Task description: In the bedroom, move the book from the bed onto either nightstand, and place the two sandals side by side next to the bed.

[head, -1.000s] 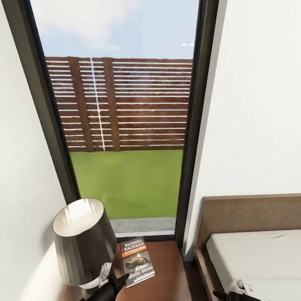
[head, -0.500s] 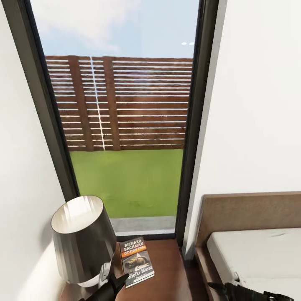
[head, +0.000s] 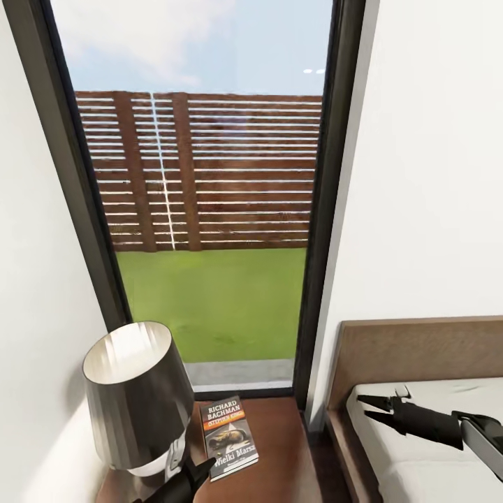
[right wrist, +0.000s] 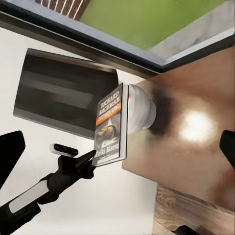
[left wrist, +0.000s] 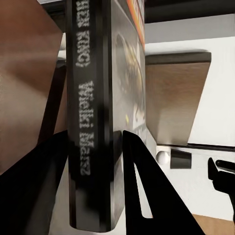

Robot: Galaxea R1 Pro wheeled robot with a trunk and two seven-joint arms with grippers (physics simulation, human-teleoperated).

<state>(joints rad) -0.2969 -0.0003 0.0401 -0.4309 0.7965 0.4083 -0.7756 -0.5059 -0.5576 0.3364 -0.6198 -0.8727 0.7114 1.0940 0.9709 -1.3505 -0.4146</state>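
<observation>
The head view's lower edge cuts off the left gripper point(head: 199, 470), the lamp's point(head: 137, 398) base and the nightstand point(head: 279, 454).

Tall black-framed window point(head: 209, 209) ahead: sky, slatted brown fence, grass. Nightstand point(head: 279, 454) directly below the window. On it, a lamp point(head: 136, 398) with dark shade; held in the air just beside the lamp, a book point(head: 228, 436), cover up, white "Richard Bachman" lettering. Left gripper point(head: 192, 471) pinches the book's near corner, fingers closed on it. Bed point(head: 419, 349) beside the nightstand; right gripper point(head: 374, 409) over the mattress, fingers parted.
</observation>
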